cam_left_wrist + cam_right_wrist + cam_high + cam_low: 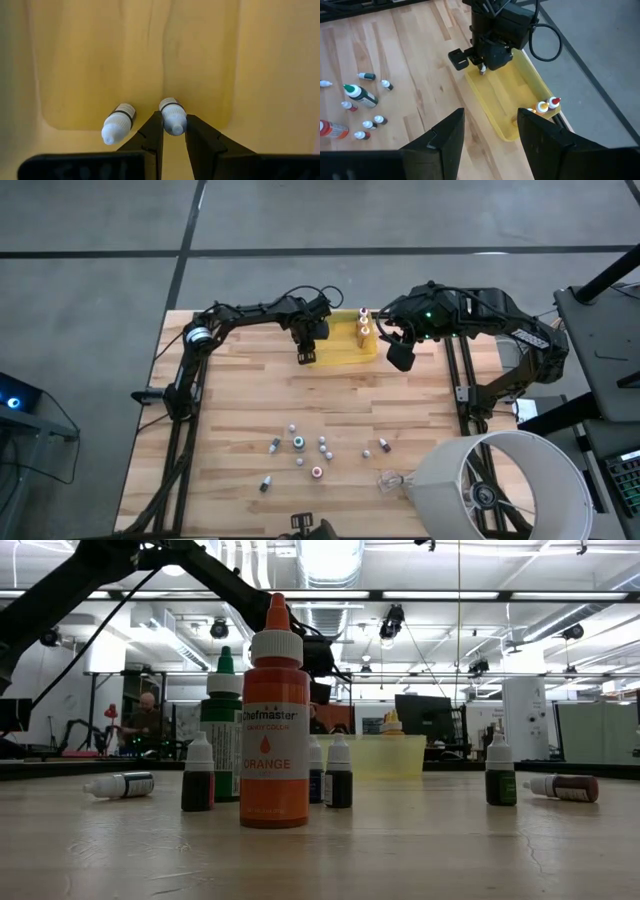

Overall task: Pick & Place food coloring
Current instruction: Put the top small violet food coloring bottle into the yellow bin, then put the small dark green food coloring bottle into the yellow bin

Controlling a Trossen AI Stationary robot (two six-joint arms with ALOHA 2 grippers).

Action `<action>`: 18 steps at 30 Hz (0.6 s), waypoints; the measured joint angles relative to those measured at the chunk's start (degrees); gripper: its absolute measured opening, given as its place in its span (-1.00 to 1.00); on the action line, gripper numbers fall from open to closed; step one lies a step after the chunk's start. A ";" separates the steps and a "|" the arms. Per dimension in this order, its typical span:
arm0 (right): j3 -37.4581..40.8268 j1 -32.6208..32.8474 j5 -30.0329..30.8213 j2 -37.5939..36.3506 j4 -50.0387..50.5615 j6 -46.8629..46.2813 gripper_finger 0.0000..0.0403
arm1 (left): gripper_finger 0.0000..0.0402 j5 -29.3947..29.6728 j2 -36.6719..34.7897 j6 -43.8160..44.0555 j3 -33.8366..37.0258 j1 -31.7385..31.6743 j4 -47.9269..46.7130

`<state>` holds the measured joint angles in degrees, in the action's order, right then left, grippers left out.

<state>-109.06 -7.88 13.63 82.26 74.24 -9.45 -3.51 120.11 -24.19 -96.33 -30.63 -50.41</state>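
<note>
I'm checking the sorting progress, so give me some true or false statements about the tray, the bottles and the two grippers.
1. The left gripper is closed on a small white-capped bottle over the yellow tray. True.
2. The right gripper holds a bottle. False: it is open and holds nothing, beside the tray.
3. The tray holds no bottles. False: a few stand at one end, and one stands inside.
4. Several bottles remain out on the table. True.
5. The big orange bottle lies on its side. False: it stands upright.
</note>
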 joint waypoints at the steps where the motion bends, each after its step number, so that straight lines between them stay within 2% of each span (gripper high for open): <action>1: 0.00 0.00 0.00 0.00 0.00 0.00 -0.14 | -0.78 0.00 0.00 0.00 0.00 0.00 0.00; 8: 0.00 0.00 0.00 0.00 0.00 0.01 -0.14 | -0.76 -0.04 0.00 0.25 -0.02 0.00 -0.02; 18: 0.00 -0.02 0.00 0.00 0.00 0.09 -0.14 | -0.50 -0.14 0.00 1.55 -0.45 0.06 -0.46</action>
<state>-109.06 -7.90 13.63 82.26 74.24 -9.36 -3.65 120.11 -22.64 -96.78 -30.58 -50.87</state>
